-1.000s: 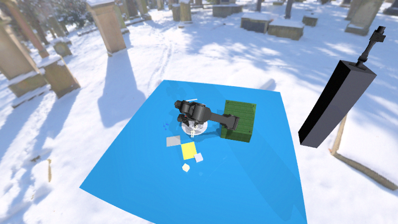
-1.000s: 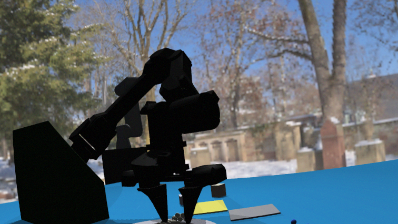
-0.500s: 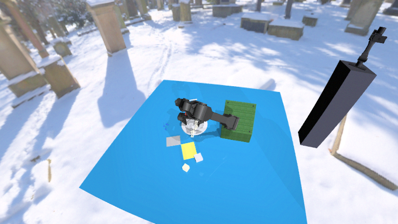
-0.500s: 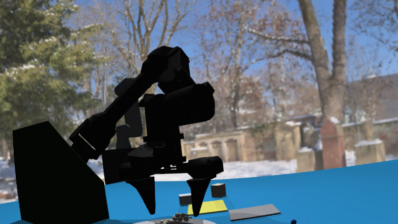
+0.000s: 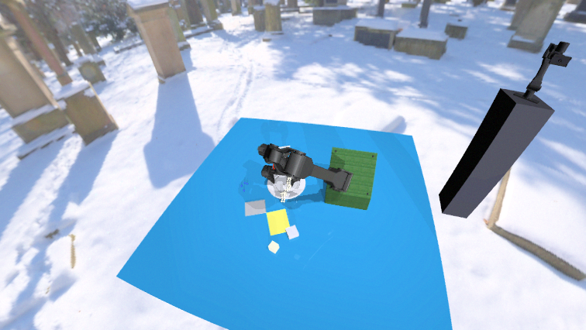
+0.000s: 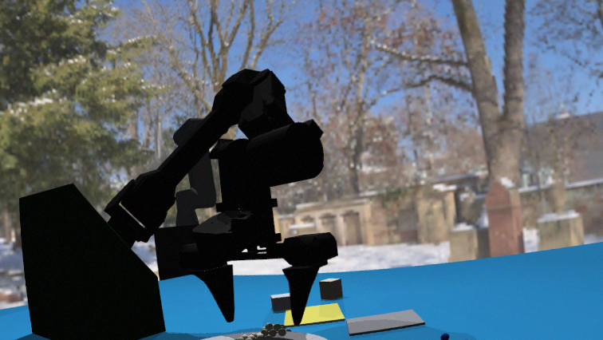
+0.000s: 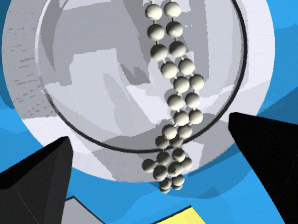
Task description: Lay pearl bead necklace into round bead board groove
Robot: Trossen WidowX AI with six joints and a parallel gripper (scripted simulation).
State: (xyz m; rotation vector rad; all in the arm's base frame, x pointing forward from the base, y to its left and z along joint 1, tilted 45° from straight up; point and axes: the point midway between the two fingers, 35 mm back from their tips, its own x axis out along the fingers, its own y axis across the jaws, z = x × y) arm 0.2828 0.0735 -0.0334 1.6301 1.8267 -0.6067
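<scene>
Blue tabletop [image 5: 352,262] [image 6: 506,286] [image 7: 145,200], yellow square [image 5: 278,221] [image 6: 316,314] [image 7: 185,217], gray rectangle [image 5: 255,207] [image 6: 386,322] [image 7: 77,212], round bead board [image 5: 274,187] [image 6: 309,336] [image 7: 20,75].
</scene>
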